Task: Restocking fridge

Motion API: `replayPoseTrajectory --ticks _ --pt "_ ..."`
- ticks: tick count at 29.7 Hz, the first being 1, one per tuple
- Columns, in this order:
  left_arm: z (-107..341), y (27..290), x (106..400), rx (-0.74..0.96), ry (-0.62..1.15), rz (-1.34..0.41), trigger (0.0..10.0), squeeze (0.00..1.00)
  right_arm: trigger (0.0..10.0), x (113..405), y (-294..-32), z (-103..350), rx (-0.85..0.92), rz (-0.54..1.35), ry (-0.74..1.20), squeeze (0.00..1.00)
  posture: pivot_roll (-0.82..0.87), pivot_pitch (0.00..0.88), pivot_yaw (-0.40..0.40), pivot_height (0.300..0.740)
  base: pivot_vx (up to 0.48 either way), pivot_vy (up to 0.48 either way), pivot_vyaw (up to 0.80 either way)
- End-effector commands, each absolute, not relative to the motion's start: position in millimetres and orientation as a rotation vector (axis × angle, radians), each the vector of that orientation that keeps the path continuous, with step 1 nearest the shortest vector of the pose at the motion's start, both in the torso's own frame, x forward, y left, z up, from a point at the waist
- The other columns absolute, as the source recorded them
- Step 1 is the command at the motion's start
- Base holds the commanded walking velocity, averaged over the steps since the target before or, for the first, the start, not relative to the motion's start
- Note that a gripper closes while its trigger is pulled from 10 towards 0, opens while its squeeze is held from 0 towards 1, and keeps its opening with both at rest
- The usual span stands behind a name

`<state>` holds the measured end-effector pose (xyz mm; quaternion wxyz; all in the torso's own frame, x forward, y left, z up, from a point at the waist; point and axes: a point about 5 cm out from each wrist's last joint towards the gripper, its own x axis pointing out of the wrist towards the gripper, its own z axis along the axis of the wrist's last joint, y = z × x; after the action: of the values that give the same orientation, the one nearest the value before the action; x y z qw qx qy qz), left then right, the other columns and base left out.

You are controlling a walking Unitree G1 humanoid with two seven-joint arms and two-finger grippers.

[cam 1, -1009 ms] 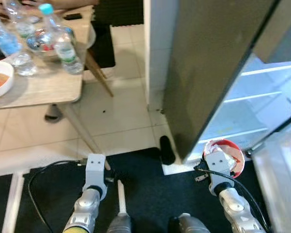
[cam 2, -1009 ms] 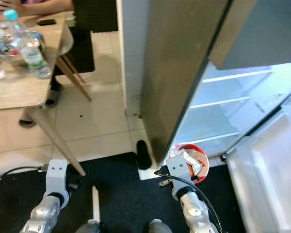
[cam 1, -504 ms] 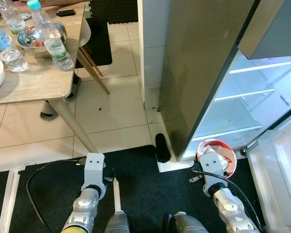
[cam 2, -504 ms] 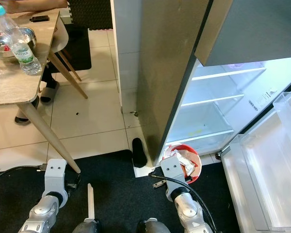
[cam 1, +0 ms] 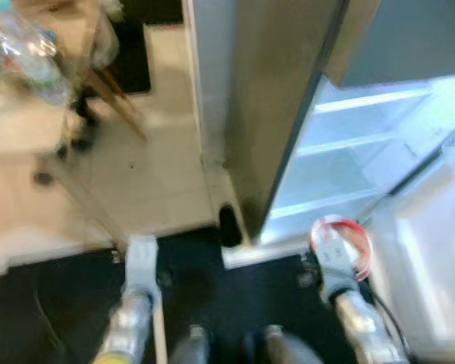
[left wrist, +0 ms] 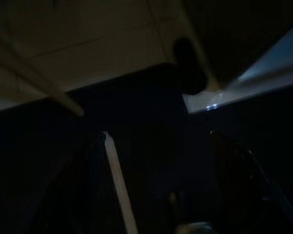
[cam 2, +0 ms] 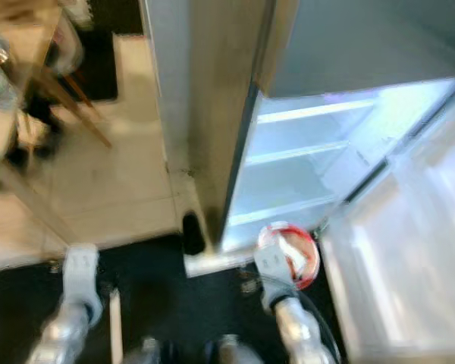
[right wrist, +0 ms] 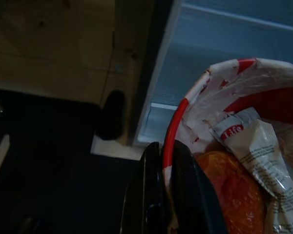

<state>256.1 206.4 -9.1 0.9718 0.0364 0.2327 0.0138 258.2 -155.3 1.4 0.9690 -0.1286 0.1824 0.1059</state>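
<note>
Nearest the robot, a black mat covers the floor under both arms. The left gripper hangs low over the mat; its view is very dark, and whether its fingers are open or closed cannot be told. A pale strip lies on the mat there, a detail the blurred eye views barely give.

The right gripper is closed on the rim of a red-and-white bowl, one finger outside the wall and the other inside. The right wrist view shows what is in the bowl: a sachet with red print lying on something orange. In the eye views the bowl is a red ring just beyond the wrist, held low at the foot of the open fridge.

A dark object lies on the floor at the fridge's near corner, between the mat and the pale tiles. The fridge's dark side panel stands between the arms and the room on the left. Inside, lit shelves show, with the open door on the right.

Farthest on the left, a worktop carries blurred bottles.
</note>
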Motion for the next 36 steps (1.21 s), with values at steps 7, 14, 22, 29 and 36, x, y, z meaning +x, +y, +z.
replayPoseTrajectory --ticks 7,14,22,29,36 --pt "-18.8 207.1 245.1 0.076 0.512 0.031 10.0 0.00 10.0 255.2 -158.2 0.1 -0.255 0.206 0.368 0.00 -0.06 0.205 -0.022 0.727 0.000 0.000 0.00" --pt "-19.1 206.7 245.3 0.075 0.511 0.030 10.0 0.00 10.0 255.0 -158.1 -0.1 -0.254 0.207 0.368 0.00 -0.06 0.205 -0.022 0.727 0.000 -0.080 0.00" --pt "-19.0 206.3 245.3 0.074 0.510 0.030 10.0 0.00 10.0 254.5 -158.4 -0.3 -0.253 0.206 0.368 0.00 -0.06 0.206 -0.022 0.727 0.000 -0.295 0.00" --pt "-19.0 206.1 245.5 0.074 0.510 0.030 10.0 0.00 10.0 254.5 -158.6 -0.3 -0.252 0.205 0.368 0.00 -0.06 0.207 -0.023 0.727 0.000 -0.300 0.00" --pt "-18.9 205.5 245.8 0.072 0.509 0.032 10.0 0.00 10.0 254.9 -158.9 -0.2 -0.253 0.206 0.368 0.00 -0.06 0.205 -0.023 0.727 0.000 -0.296 0.00"
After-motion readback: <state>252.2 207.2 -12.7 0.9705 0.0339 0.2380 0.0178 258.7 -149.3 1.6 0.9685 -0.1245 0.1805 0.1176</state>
